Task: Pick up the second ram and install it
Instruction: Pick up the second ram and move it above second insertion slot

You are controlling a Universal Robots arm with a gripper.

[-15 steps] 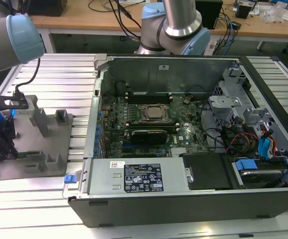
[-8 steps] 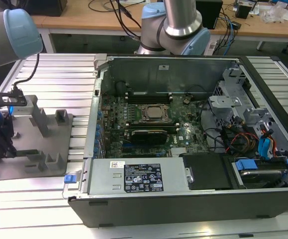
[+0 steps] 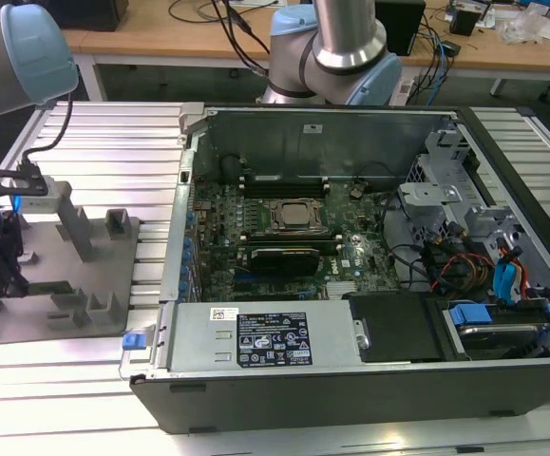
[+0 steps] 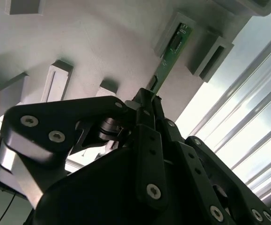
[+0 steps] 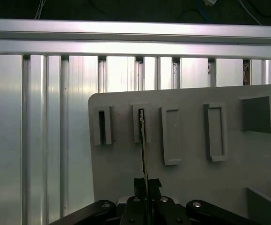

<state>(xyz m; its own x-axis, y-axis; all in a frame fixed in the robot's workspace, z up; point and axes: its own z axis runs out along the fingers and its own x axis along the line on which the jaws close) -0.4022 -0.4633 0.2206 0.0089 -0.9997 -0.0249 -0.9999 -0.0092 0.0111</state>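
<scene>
In the exterior view, the gripper (image 3: 9,283) hangs over the grey tray (image 3: 104,328), well apart from the open computer case (image 3: 303,375). The green memory stick (image 3: 51,286) points from it toward the case. In the second wrist view, narrow fingers (image 4: 147,136) pinch the stick's near end. In the first wrist view, its far end sits in a tray slot (image 5: 136,123).

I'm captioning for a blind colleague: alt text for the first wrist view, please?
The gripper is closed on a thin green memory stick seen edge-on, its far end in a slot of a grey tray lying on a ribbed metal table.
</scene>
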